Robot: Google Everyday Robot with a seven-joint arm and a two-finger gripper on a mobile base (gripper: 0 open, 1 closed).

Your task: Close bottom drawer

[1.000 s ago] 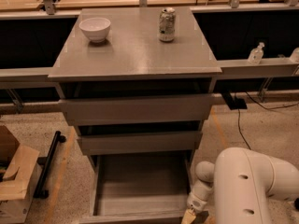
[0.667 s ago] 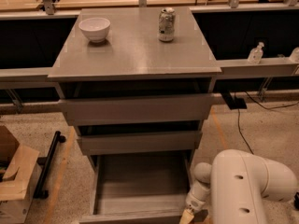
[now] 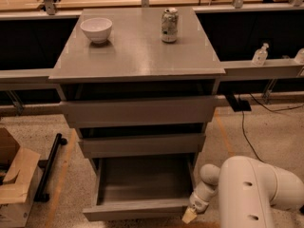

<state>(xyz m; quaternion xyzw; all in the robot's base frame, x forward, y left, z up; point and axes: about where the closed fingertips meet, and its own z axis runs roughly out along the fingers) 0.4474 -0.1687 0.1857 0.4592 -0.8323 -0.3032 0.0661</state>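
My tool [image 3: 191, 214], whose state I cannot tell, is just beside the front right corner of the bottom drawer [image 3: 142, 184], open below the desk [image 3: 137, 56] front edge

Grey flat cabinet top [image 3: 137, 56] carrying 2 things, above the speckled beige floor [image 3: 270, 137].
On the top you have 1 white ceramic bowl [image 3: 96, 29] at back left and 1 silver drinks can [image 3: 169, 25] upright right of centre, well apart. On the floor lie a brown cardboard box [image 3: 16, 184] at left, a black bar [image 3: 50, 167] beside it, and a black cable [image 3: 243, 127] at right. The tan-tipped gripper [image 3: 190, 216] hangs low over the floor, just beside the open bottom drawer [image 3: 137, 210] at its front right corner.
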